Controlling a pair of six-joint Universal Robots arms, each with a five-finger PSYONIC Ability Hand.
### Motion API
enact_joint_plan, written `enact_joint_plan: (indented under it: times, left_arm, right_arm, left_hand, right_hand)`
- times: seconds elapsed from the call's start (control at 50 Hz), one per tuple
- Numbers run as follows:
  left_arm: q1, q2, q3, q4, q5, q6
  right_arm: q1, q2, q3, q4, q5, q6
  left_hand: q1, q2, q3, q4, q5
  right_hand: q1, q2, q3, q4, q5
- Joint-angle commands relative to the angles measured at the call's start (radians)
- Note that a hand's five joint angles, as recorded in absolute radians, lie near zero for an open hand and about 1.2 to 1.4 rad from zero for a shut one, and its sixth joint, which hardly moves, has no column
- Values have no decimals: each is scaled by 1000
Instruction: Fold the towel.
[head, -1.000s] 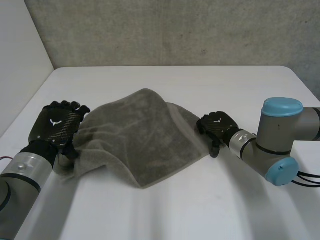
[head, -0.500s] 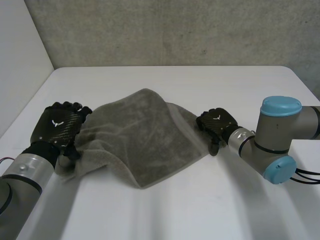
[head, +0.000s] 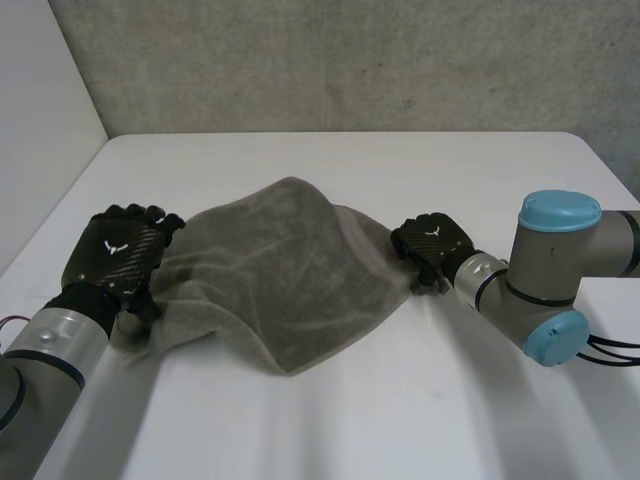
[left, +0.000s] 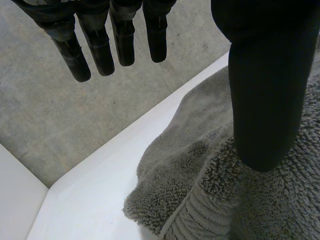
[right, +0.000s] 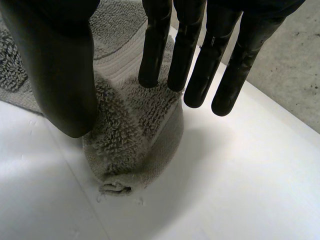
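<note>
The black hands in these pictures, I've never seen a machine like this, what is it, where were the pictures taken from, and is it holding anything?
It is a robot with two arms, each ending in a black mechanical hand. One camera looks down from between the arms: the left hand is at one end of a grey towel rumpled on the white table, the right hand at the other. Two more cameras sit on the wrists, looking along each palm. Both hands are open with straight fingers, so nothing is held.
</note>
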Motion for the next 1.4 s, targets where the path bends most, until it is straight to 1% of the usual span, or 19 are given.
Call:
enact_joint_plan:
  times: [0.02, 0.08, 0.18, 0.2, 0.24, 0.36, 0.56, 0.58, 0.6, 0.64, 0.88, 0.98, 1.02, 1.04, 1.06, 1.14, 1.24, 1.32, 1.4]
  left_arm:
    - [0, 1, -1, 0, 0, 0]
    - [0, 0, -1, 0, 0, 0]
    - [0, 1, -1, 0, 2, 0]
    - [0, 1, -1, 0, 2, 0]
    - [-2, 1, -1, 0, 2, 0]
    - [-6, 1, -1, -1, 2, 0]
    - [-9, 1, -1, -1, 0, 0]
    - [-9, 1, -1, -1, 0, 0]
    - [-9, 1, -1, 0, 2, 0]
    - [-9, 1, -1, -1, 2, 0]
    - [-9, 1, -1, -1, 2, 0]
    - [-9, 1, -3, -1, 2, 0]
    - [-11, 1, -3, -1, 2, 0]
    - [-11, 1, -3, -1, 2, 0]
    - [-11, 1, -3, -1, 2, 0]
    - [-20, 3, -3, -1, 2, 0]
    - [-31, 3, -3, -3, 3, 0]
    - [-32, 4, -6, -3, 8, 0]
    - [-34, 4, -10, -7, 41, 0]
  right_arm:
    - [4, -4, 4, -7, 0, 9]
    - [6, -7, 5, -9, 0, 10]
    - [7, -36, 18, -21, 0, 12]
    - [7, -36, 18, -21, 0, 12]
    - [7, -52, 27, -33, 2, 15]
    - [7, -49, 32, -36, 0, 21]
    - [7, -19, 32, -36, -3, 24]
    - [9, -13, 30, -36, -2, 24]
    - [9, -13, 30, -36, -2, 24]
    - [9, -7, 30, -36, 0, 24]
    - [9, -6, 32, -36, 0, 24]
    - [9, -4, 32, -36, -2, 24]
    - [9, -6, 32, -36, -2, 25]
    - [9, -6, 32, -36, -2, 25]
    - [9, -10, 32, -36, -2, 27]
    - [7, -29, 32, -38, -2, 53]
    - [-23, -134, 35, -33, -14, 162]
    - [-49, -170, 47, -29, -14, 177]
    - [-75, -225, 73, -20, -6, 171]
  left_hand:
    - [42, 45, 43, 44, 47]
    - [45, 48, 46, 47, 50]
    - [54, 57, 55, 56, 59]
    - [54, 57, 55, 56, 59]
    - [57, 60, 58, 59, 62]
    - [60, 63, 60, 62, 65]
    - [57, 60, 58, 59, 62]
    - [57, 60, 58, 59, 62]
    - [60, 63, 60, 61, 65]
    - [60, 63, 60, 62, 65]
    - [57, 60, 58, 59, 62]
    - [60, 63, 60, 61, 65]
    - [60, 63, 60, 62, 65]
    - [60, 63, 60, 62, 65]
    - [60, 63, 60, 62, 65]
    - [66, 69, 66, 67, 71]
    - [75, 78, 75, 76, 79]
    - [75, 78, 75, 76, 79]
    - [107, 110, 107, 108, 112]
  right_hand:
    - [37, 41, 32, 35, 42]
    - [102, 105, 97, 99, 107]
    - [374, 378, 369, 372, 379]
    - [375, 378, 370, 372, 380]
    - [524, 528, 519, 521, 529]
    - [650, 654, 645, 648, 655]
    - [667, 671, 662, 665, 672]
    - [575, 579, 570, 573, 580]
    - [574, 578, 569, 572, 579]
    - [253, 256, 247, 250, 258]
    - [152, 155, 146, 149, 156]
    - [228, 232, 223, 226, 233]
    - [467, 471, 462, 465, 472]
    - [469, 472, 463, 466, 474]
    - [665, 669, 660, 663, 670]
    - [667, 671, 662, 665, 672]
    - [667, 671, 662, 665, 672]
    - [667, 671, 662, 665, 672]
    - [667, 671, 662, 665, 672]
